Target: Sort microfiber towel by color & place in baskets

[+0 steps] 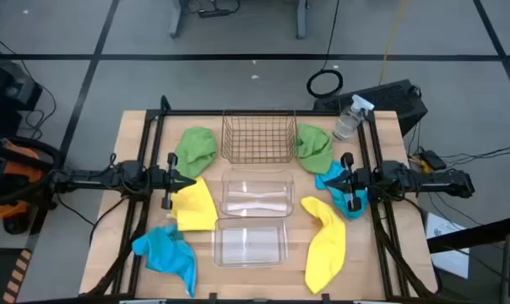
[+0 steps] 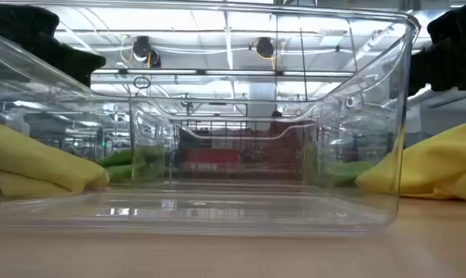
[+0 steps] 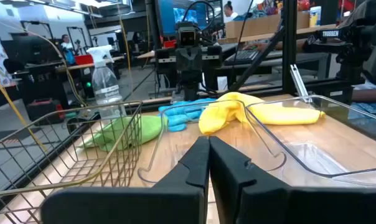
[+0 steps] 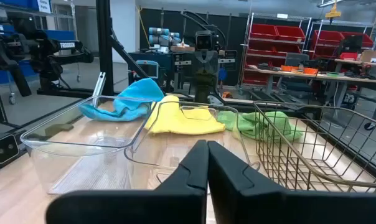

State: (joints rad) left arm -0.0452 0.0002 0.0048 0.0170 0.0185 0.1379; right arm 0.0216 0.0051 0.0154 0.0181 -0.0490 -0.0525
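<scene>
Six towels lie flat on the wooden table. Two are green (image 1: 196, 149) (image 1: 314, 148), two yellow (image 1: 194, 204) (image 1: 327, 242) and two blue (image 1: 166, 251) (image 1: 339, 190). Down the table's middle stand a copper wire basket (image 1: 257, 137) at the far end and two clear plastic baskets (image 1: 257, 194) (image 1: 251, 242) nearer. My left gripper (image 1: 193, 181) is shut and hovers level between the left green and yellow towels, pointing at the baskets. My right gripper (image 1: 327, 181) is shut and hovers over the right blue towel, pointing left. Both wrist views show the fingertips (image 3: 208, 146) (image 4: 207, 149) shut on nothing.
A clear spray bottle (image 1: 349, 118) stands at the far right corner behind the right green towel. Black frame rails (image 1: 149, 169) run along the table's left and right sides. In the low view the nearest clear basket (image 2: 233, 154) fills the picture between the two yellow towels.
</scene>
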